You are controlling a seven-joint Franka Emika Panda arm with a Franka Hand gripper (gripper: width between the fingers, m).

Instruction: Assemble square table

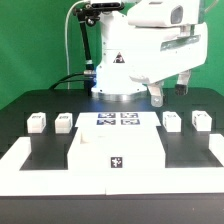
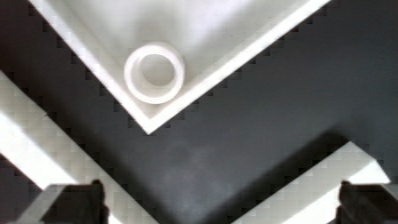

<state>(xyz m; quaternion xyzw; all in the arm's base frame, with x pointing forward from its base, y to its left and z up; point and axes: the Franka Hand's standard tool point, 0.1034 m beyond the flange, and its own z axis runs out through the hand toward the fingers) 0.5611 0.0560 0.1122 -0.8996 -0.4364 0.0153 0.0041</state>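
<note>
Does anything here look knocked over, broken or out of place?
Nothing stands out. The four legs sit in a tidy row, two on each side of the marker board. The square tabletop lies flat in front of them, and the open gripper hangs above, holding nothing.

In the exterior view the slab point(image 1: 117, 150) lies on the table point(image 1: 30, 100) at lower centre, with the marker board point(image 1: 115, 119) just behind it. The first leg point(image 1: 37, 123) and second leg point(image 1: 65, 122) sit left of the board, the third leg point(image 1: 172, 121) and fourth leg point(image 1: 201, 120) right of it. The rim wall point(image 1: 20, 160) runs along lower left, bottom and lower right, around the slab. The robot base point(image 1: 118, 85) stands behind the board. In the wrist view a hole point(image 2: 153, 73) sits in the slab's corner.
</note>
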